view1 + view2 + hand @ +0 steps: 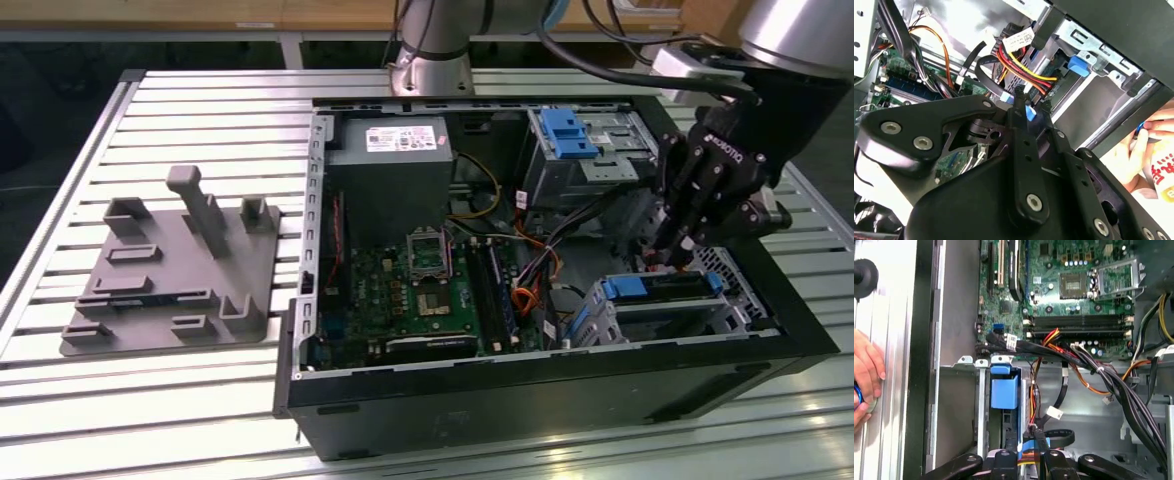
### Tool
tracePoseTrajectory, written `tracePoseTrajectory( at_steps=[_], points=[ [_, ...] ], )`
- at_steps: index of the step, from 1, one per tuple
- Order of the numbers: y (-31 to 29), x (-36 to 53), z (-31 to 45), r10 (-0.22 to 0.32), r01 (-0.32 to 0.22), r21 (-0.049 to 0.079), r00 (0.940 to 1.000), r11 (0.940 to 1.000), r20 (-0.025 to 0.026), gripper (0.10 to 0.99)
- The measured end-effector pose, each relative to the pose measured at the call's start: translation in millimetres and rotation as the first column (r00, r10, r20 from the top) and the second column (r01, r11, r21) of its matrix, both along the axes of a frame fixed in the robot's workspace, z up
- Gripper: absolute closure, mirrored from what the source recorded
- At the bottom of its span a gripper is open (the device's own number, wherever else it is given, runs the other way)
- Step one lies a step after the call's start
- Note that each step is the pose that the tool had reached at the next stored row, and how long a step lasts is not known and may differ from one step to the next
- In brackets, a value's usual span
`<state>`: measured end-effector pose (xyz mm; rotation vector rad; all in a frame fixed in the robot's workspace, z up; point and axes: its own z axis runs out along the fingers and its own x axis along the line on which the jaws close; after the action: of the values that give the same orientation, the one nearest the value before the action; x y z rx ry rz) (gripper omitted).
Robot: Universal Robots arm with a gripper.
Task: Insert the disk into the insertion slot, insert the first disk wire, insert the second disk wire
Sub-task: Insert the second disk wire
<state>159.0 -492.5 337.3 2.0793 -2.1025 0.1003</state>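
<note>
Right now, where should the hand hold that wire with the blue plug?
Probably on the stiff blue plug itself, pinched across its flat faces from the cable side, leaving the mating end free. The cable behind is floppy and would not steer. The hand appears poised to pinch it just so.
</note>
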Motion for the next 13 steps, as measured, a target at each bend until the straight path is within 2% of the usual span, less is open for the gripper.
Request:
tracePoseTrajectory(
  at_steps=[1, 2, 13],
  points=[
    [0.0, -1.1, 0.0, 0.0, 0.0, 0.0, 1.0, 1.0, 0.0032, 0.808],
    [0.0, -2.3, -0.1, -0.002, 0.002, 0.0, 1.0, 1.0, 0.0041, 0.808],
    [0.0, -4.8, -1.7, -0.042, 0.042, 0.0, 0.9991, 0.9991, 0.0045, 0.808]
  ],
)
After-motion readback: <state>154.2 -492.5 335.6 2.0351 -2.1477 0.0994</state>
